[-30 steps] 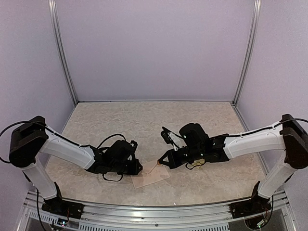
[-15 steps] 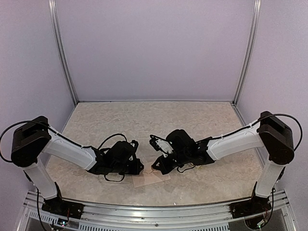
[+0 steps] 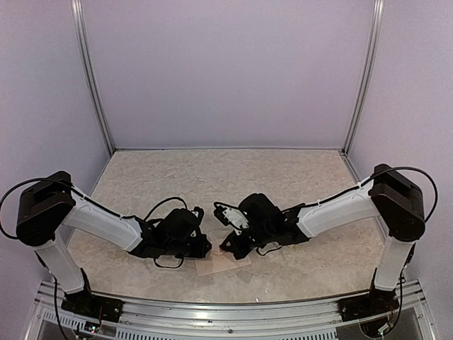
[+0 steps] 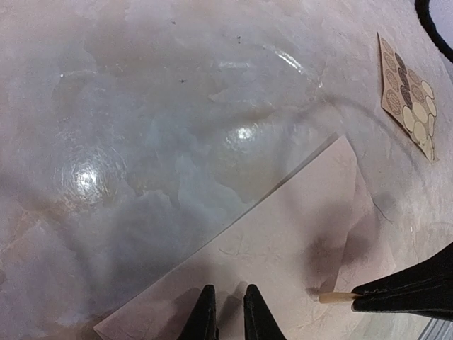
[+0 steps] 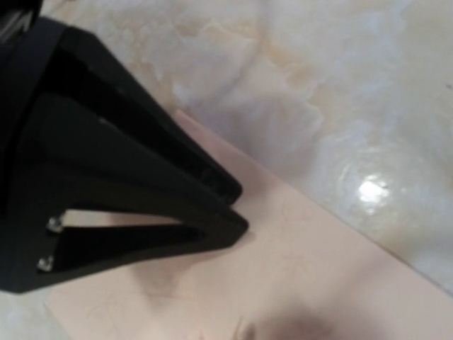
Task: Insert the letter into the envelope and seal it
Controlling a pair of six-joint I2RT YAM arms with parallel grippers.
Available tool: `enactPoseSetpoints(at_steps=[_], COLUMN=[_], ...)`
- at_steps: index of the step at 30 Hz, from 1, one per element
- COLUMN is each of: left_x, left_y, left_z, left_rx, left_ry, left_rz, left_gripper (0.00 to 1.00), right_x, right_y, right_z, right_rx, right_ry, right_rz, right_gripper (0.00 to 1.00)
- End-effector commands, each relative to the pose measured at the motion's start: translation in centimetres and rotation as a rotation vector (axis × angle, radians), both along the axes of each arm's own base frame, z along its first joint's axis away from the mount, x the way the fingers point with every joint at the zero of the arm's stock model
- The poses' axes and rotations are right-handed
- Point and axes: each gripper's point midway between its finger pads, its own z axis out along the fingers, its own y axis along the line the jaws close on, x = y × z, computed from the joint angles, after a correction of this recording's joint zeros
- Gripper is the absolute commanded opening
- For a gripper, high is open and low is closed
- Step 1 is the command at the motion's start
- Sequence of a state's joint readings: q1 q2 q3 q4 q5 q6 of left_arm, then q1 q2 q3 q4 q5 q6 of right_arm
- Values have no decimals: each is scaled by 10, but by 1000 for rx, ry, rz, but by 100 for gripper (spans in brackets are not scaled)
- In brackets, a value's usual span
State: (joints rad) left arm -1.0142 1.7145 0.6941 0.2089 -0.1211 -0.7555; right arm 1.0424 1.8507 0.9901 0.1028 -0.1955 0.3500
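The envelope point(image 4: 283, 248) lies flat on the mottled stone-look table point(image 4: 141, 106), at the near middle between the two arms, its long axis running across the robot from left to right and slightly skewed. The left gripper point(image 4: 225, 312) stands on its left end, fingers only a sliver apart with nothing between them that I can see, so it looks like a pinning press rather than a pinch. The right gripper point(image 5: 239, 209) is clenched, and the left wrist view shows a cream sliver point(image 4: 334, 298), probably a sticker, poking from its tip and hovering over the paper just beside a folded crease at the right end. That end lies away from the left fingers along the long axis, so the right arm is the one placed to press a seal down. The letter shows in no view; I judge it is already inside. The sticker sheet point(image 4: 410, 99) rests well apart on the table, and plain lilac walls point(image 3: 226, 71) close in the cell
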Motion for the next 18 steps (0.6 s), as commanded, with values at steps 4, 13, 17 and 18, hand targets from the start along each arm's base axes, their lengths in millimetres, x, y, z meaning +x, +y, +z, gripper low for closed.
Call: enactPoseSetpoints(at_steps=[4,13,17,18], left_x=[-16,-17,-18,-17], left_y=[14,13,13,14], left_z=[-27,-29,-30,-30], left_rx=[86,85,87,88], left_ry=[63,67,68,68], left_rz=[-14,-17,-18,-17], left_gripper=[13,12,12,12], right_x=[-10,-18,-22,-23], right_y=[12,14,14,14], right_z=[-6,-18,-21,-22], right_rx=[-9,-31,-36,-37], right_ry=[-21,0,11,12], right_rz=[64,88,98,99], right_gripper=[0,0,0,0])
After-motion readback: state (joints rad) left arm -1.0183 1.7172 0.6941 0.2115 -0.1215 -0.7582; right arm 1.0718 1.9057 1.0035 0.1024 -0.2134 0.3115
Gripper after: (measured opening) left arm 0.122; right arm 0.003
